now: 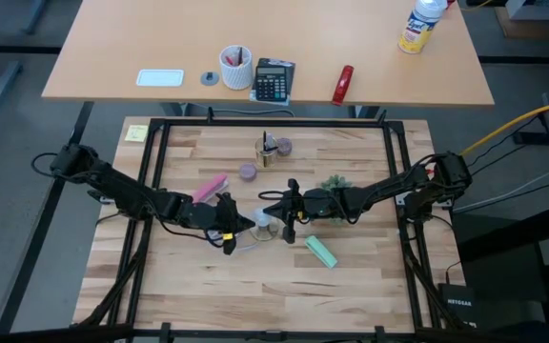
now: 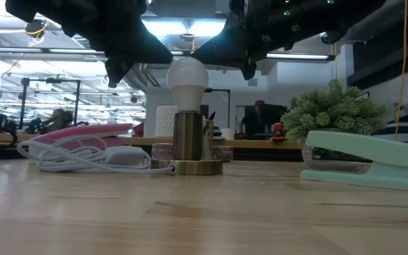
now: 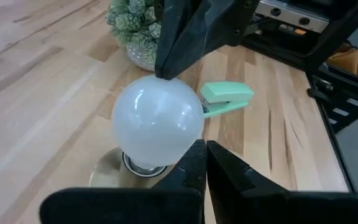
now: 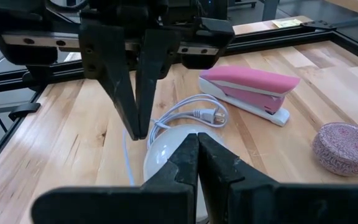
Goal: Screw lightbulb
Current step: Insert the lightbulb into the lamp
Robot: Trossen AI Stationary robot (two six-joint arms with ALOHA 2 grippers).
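The frosted-white lightbulb [image 2: 188, 76] stands upright in a brass socket [image 2: 192, 134] on a round tan base [image 2: 190, 167] mid-table; it also shows in the high view [image 1: 263, 222]. My left gripper [image 3: 201, 152] is shut, its fingertips at the bulb's left side. My right gripper [image 4: 196, 142] is shut, its fingertips at the bulb's right side. In the low view both grippers flank the top of the bulb, the left one [image 2: 163, 58] and the right one [image 2: 198, 57]. My left gripper sets its shut fingertips [image 3: 196, 148] against the bulb's rounded left side [image 3: 188, 138], slanting down from the table's left. Whether they truly touch I cannot tell. The bulb stays upright in the socket. My right gripper rests its shut fingertips [image 3: 165, 71] on the bulb's upper right side [image 3: 161, 82], slanting down from the table's right. The bulb sits upright in the socket.
A white cord with plug [image 2: 83, 156] lies left of the base. A pink stapler [image 1: 210, 186] lies behind it. A mint-green stapler [image 1: 320, 251] lies near right, and a small potted plant [image 1: 334, 183] stands far right. A purple tin [image 1: 247, 171] sits behind.
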